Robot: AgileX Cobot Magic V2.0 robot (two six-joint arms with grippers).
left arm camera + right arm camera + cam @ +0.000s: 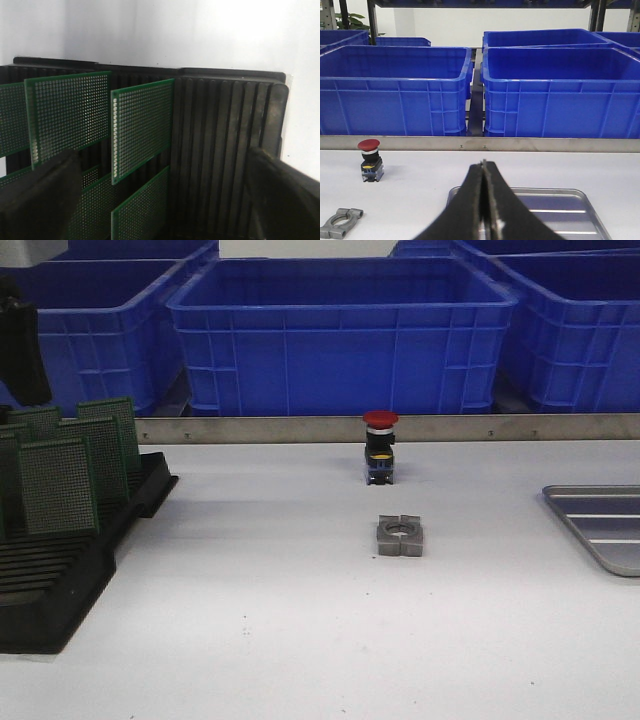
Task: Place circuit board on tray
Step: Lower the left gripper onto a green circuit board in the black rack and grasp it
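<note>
Green circuit boards (142, 127) stood upright in the black rack (60, 580) at the tabletop's left edge, directly ahead of your left gripper (160, 200), its jaws wide and empty. Your right gripper (484, 200) sat closed, holding nothing, over the tray (600, 525) at the right edge.

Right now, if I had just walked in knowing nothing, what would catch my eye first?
Probably the big blue bins lined up behind the white table. Next, the green circuit boards standing upright in a black slotted rack at the table's left, with the left arm's open fingers just over them. Mid-table stands a red-capped push button behind a small grey metal clamp; a silver tray lies at the right edge.
</note>
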